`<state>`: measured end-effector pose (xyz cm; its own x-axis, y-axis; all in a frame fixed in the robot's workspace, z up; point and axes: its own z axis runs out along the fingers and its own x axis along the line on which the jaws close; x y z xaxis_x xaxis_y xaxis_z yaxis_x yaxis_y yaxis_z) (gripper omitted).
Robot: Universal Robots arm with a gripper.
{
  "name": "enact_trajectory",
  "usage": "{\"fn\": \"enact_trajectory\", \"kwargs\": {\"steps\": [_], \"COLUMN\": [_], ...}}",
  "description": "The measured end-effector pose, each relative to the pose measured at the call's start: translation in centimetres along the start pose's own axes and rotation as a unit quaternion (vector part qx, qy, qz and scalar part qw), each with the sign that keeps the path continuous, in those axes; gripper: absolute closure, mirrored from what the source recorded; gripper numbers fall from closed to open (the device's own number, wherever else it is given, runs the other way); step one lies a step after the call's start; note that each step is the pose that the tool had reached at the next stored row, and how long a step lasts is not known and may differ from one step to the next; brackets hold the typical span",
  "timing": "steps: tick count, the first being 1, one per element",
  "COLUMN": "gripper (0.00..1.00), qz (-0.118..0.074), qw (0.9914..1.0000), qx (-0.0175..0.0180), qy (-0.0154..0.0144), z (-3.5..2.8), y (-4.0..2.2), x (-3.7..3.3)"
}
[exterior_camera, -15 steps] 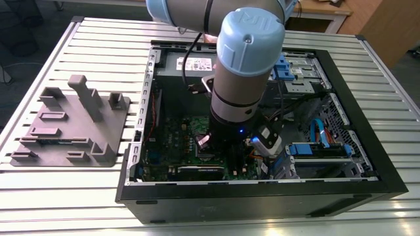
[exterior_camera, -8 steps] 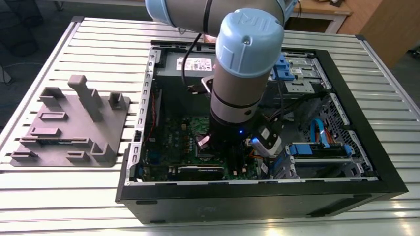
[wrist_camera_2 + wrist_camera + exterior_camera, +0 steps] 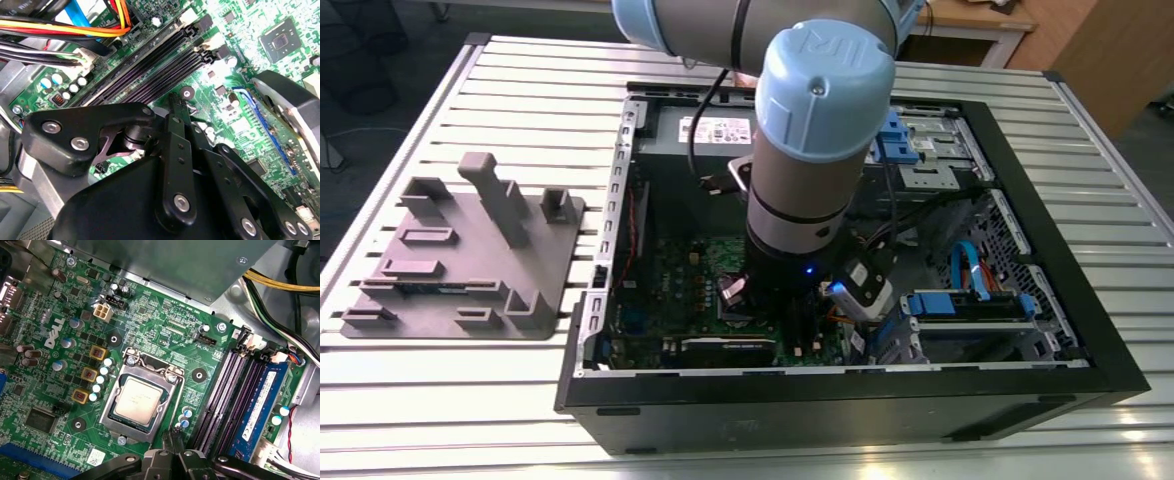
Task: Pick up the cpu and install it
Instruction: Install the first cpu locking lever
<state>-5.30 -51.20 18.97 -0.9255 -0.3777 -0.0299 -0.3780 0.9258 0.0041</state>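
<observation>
The cpu [image 3: 137, 399], a small silver-grey square chip, lies flat in the silver socket frame [image 3: 169, 376] on the green motherboard [image 3: 165, 335] in the first wrist view. My gripper [image 3: 172, 432] hovers just past one corner of that frame, shut, with nothing between its fingers. In the second wrist view the black gripper [image 3: 174, 100] stands over the board beside the dark memory slots [image 3: 150, 65]. In the exterior view the arm [image 3: 814, 150] reaches straight down into the open computer case [image 3: 1067, 250], over the motherboard [image 3: 674, 262].
A blue memory stick [image 3: 262, 400] stands in a slot past the empty dark slots [image 3: 225, 390]. Cable bundles [image 3: 60, 30] and the case's metal walls hem in the board. A grey plastic fixture [image 3: 467, 250] with upright posts rests on the slatted table [image 3: 454, 400] at the exterior view's left.
</observation>
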Motion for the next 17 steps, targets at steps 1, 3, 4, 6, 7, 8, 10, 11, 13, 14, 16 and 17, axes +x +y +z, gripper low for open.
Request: {"fn": "enact_trajectory", "kwargs": {"steps": [1, 3, 4, 6, 7, 8, 10, 11, 13, 14, 16, 17], "gripper": [0.89, 0.89, 0.89, 0.89, 0.89, 0.89, 0.89, 0.89, 0.89, 0.89, 0.89, 0.89], "qz": [0.0, 0.0, 0.0, 0.0, 0.0, 0.0, 0.0, 0.0, 0.0, 0.0, 0.0, 0.0], "qw": [1.0, 1.0, 1.0, 1.0, 1.0, 1.0, 1.0, 1.0, 1.0, 1.0, 1.0, 1.0], "qx": [-0.0002, -0.0006, -0.0009, -0.0012, -0.0013, -0.0013, -0.0012, -0.0013, -0.0013, -0.0013, -0.0012, -0.0012], "qy": [-0.0001, -0.0002, -0.0002, -0.0006, -0.0007, -0.0008, -0.0007, -0.0008, -0.0008, -0.0008, -0.0007, -0.0007], "z": [-0.01, -0.12, -0.22, -0.33, -0.33, -0.37, -0.56, -0.71, -1.11, -1.32, -1.61, -1.67], "y": [-0.01, -0.02, -0.02, -0.01, -0.01, -0.01, -0.01, -0.01, 0.0, 0.0, 0.0, 0.0], "x": [0.0, 0.0, 0.0, 0.0, 0.0, 0.0, 0.01, 0.0, -0.01, -0.02, -0.02, -0.03]}}
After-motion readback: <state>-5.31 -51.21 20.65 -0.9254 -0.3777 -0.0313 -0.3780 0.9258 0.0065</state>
